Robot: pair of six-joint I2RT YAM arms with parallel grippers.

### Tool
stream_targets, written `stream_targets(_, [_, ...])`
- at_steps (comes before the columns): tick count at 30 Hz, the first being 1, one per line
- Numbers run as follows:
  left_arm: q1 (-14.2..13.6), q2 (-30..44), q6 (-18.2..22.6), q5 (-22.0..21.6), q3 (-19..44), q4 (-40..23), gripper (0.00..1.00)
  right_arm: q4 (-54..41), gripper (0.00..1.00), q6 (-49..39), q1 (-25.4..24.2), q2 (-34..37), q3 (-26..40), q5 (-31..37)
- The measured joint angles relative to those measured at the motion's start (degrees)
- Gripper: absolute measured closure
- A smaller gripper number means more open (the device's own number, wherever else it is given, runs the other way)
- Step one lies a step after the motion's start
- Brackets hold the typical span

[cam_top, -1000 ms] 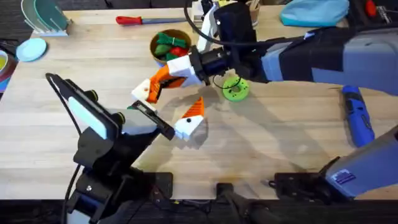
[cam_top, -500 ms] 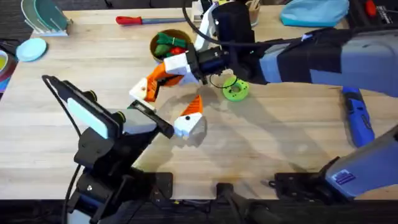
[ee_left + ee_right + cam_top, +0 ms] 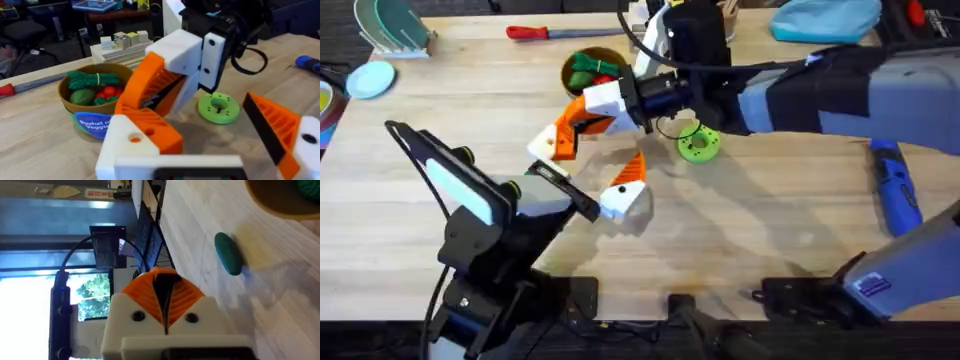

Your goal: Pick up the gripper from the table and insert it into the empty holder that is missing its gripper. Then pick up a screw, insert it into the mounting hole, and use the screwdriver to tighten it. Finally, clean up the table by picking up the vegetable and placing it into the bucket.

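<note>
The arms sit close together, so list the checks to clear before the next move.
1. Right gripper fingers closed: ok, the pads meet in the right wrist view.
2. Anything held between those pads: cannot tell.
3. Left gripper open: ok, fingers wide apart.
4. Screwdriver free to pick up: ok, it lies alone near the table's right edge.
5. Vegetable in the bucket: not ok, it lies on the table.
6. Bucket upright: ok.

Right gripper (image 3: 560, 143) closed, extended across; left gripper (image 3: 620, 190) open.
</note>
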Motion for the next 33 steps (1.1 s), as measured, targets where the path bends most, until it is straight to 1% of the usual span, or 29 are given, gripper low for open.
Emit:
stream_targets(14, [0.0, 0.0, 0.0, -0.5, 0.0, 0.2, 0.008, 0.2, 0.994, 0.8, 0.3, 0.0, 0.0, -0.7])
stream_targets(21, [-0.3, -0.1, 0.5, -1.0, 0.0, 0.3, 0.008, 0.2, 0.994, 0.5, 0.3, 0.0, 0.0, -2.7])
stream_targets(26, [-0.6, -0.1, 0.9, -1.0, 0.0, 0.4, 0.008, -0.2, 0.994, -3.0, -0.1, 0.0, 0.0, -4.3])
stream_targets(33, [-1.0, -0.1, 1.3, 0.0, 0.0, 0.4, 0.008, -2.5, 0.994, -8.2, -1.5, 0.0, 0.0, -8.2])
